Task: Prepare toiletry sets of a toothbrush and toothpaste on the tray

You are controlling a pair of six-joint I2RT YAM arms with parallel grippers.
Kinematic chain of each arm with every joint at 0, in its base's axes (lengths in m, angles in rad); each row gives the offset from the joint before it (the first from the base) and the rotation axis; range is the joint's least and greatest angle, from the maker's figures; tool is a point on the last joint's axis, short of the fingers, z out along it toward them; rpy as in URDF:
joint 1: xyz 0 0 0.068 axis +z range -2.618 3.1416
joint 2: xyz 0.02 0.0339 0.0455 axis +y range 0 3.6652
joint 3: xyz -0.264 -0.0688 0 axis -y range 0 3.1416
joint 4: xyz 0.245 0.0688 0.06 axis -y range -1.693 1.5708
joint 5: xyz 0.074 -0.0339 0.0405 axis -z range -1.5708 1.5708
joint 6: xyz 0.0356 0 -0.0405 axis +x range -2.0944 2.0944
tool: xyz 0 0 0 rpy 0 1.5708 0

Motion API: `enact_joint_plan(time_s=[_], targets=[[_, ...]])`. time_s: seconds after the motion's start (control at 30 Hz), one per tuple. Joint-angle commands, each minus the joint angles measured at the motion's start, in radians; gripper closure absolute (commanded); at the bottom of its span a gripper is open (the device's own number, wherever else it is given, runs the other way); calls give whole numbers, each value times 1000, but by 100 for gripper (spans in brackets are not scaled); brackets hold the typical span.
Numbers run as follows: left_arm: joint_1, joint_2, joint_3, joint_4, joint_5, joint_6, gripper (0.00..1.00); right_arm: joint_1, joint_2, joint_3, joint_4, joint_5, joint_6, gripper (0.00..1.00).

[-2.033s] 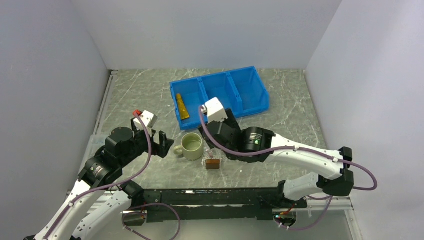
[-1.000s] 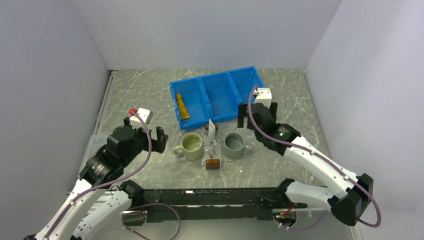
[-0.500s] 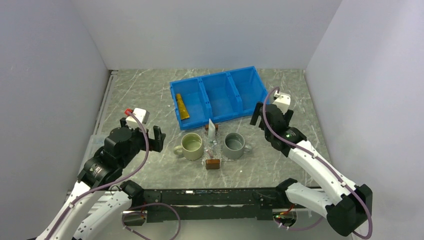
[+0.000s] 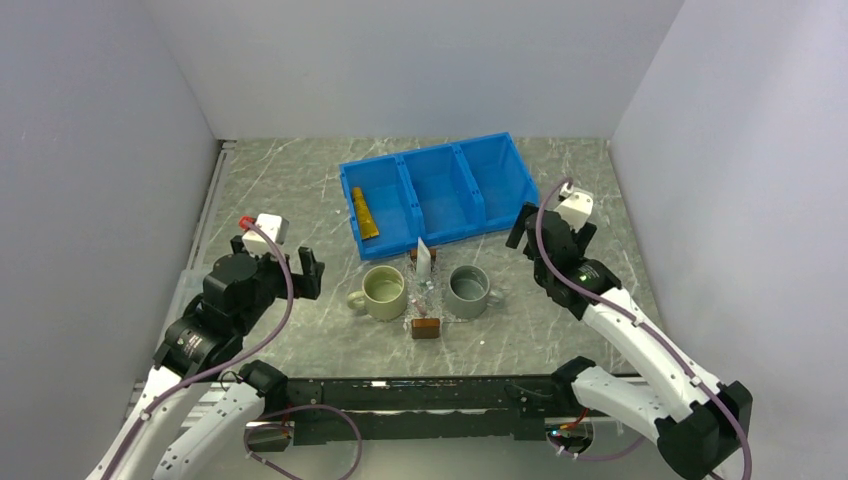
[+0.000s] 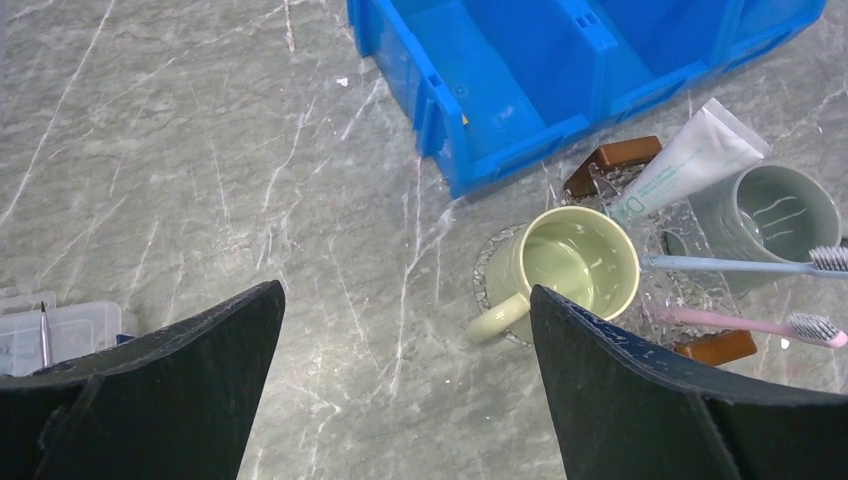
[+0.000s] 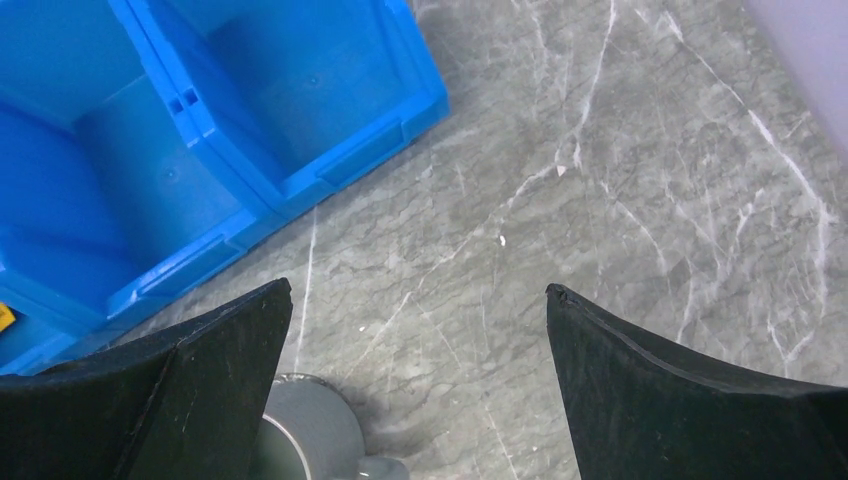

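The clear tray (image 5: 612,158) with brown block handles (image 4: 426,327) lies between two mugs. On it rest a white toothpaste (image 5: 690,160) tube with a teal cap (image 4: 424,258), a pink toothbrush (image 5: 750,325) and a pale blue toothbrush (image 5: 740,265). A yellow-orange toothpaste (image 4: 367,213) tube lies in the left compartment of the blue bin (image 4: 500,150). My left gripper (image 4: 278,262) is open above bare table, left of the green mug (image 5: 405,290). My right gripper (image 4: 552,228) is open right of the bin, empty (image 6: 418,287).
A green mug (image 4: 385,290) stands at the tray's left edge and a grey mug (image 4: 468,290) at its right (image 6: 300,430). The blue bin (image 6: 200,150) stands at the back middle of the table. A small clear box (image 5: 50,335) sits near the left arm. Grey walls close both sides.
The right arm has swung from over the tray out to the right, uncovering the grey mug and white tube. The left gripper has drawn back slightly to the left. Both stayed open.
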Motion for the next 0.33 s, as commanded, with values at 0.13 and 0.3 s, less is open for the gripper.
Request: enact_joint_plan(time_s=[0.13,0.3], targets=[[31,-1,5,38,37,4,1,-1,-64,-9,6,23,-25,0],[36,-2,3,36,42,2,1,0,-100,-41,48,-2,-40,0]])
